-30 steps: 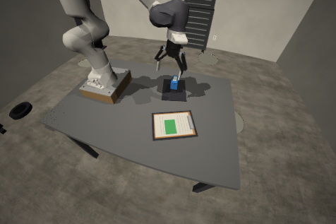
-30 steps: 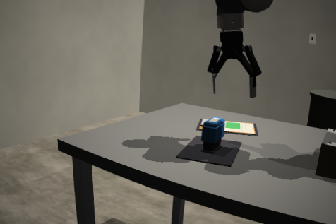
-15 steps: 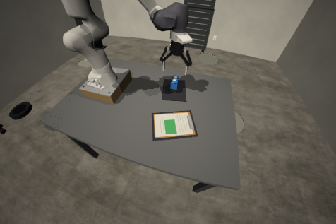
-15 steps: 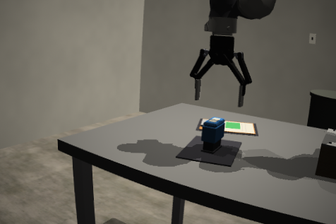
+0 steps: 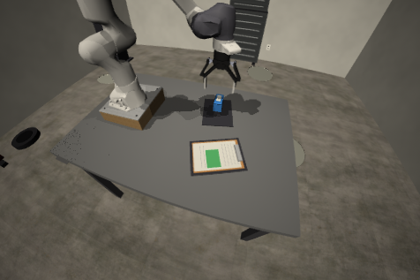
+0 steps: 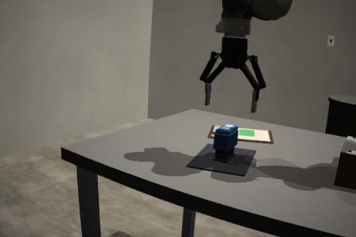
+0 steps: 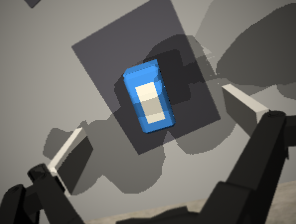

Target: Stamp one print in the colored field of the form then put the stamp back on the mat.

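One arm is reaching over the grey table (image 5: 132, 158) in the top view, its gripper (image 5: 219, 82) hanging above the far side with the fingers spread to their full width and nothing between them. The blue stamp (image 5: 218, 102) is standing upright on the dark mat (image 5: 217, 118), near the mat's middle. The form (image 5: 217, 156), framed in orange, is lying nearer the camera, well apart from the mat, and its green field (image 5: 213, 158) is showing no dark mark. The arm's base block (image 5: 146, 114) is sitting at the table's left end.

From the exterior view, the gripper (image 6: 230, 105) is hovering in the air above and somewhat behind the stamp (image 6: 225, 142), fingers wide apart and pointing down, not touching it. The stamp is standing upright near the middle of the mat (image 6: 202, 161), with a pale label on its top. The form (image 6: 262, 136) is lying flat behind it, the green field (image 6: 247, 132) partly hidden by the stamp's head.

In the wrist view, the camera is looking straight down on the stamp (image 7: 149, 97), which is standing slightly askew in the frame on the mat (image 7: 100, 55). The two pale fingertips are standing far out to either side, the stamp well apart from both. Shadows of the arm are falling across mat and table.
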You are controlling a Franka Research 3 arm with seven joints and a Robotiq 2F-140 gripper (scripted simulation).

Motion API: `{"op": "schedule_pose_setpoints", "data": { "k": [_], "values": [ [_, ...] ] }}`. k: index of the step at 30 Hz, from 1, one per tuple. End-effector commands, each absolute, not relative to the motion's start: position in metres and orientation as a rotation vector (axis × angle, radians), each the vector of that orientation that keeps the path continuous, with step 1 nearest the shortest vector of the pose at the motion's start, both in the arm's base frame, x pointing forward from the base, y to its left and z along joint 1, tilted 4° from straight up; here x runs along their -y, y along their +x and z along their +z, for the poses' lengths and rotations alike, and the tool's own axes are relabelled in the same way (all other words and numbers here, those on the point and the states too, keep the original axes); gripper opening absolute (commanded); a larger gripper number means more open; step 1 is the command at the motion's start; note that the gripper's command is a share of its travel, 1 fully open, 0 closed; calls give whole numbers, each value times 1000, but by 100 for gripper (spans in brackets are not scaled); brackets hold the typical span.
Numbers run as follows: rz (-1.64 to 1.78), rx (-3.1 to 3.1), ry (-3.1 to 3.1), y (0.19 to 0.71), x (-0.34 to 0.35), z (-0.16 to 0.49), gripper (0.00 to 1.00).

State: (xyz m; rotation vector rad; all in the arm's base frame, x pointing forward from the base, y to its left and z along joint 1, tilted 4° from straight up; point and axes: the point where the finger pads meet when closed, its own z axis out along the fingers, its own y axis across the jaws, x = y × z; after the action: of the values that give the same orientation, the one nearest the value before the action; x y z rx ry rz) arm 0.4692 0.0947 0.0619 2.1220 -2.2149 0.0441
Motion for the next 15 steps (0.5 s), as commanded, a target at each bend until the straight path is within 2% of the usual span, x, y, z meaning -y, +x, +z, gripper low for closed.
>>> {"op": "schedule_pose_setpoints", "data": {
  "k": [1, 12, 15],
  "values": [
    [46, 2203, 2138, 471, -95, 62, 100],
    [46, 2203, 2138, 471, -95, 62, 100],
    [48, 2203, 2136, 472, -96, 82, 100]
  ]
}}
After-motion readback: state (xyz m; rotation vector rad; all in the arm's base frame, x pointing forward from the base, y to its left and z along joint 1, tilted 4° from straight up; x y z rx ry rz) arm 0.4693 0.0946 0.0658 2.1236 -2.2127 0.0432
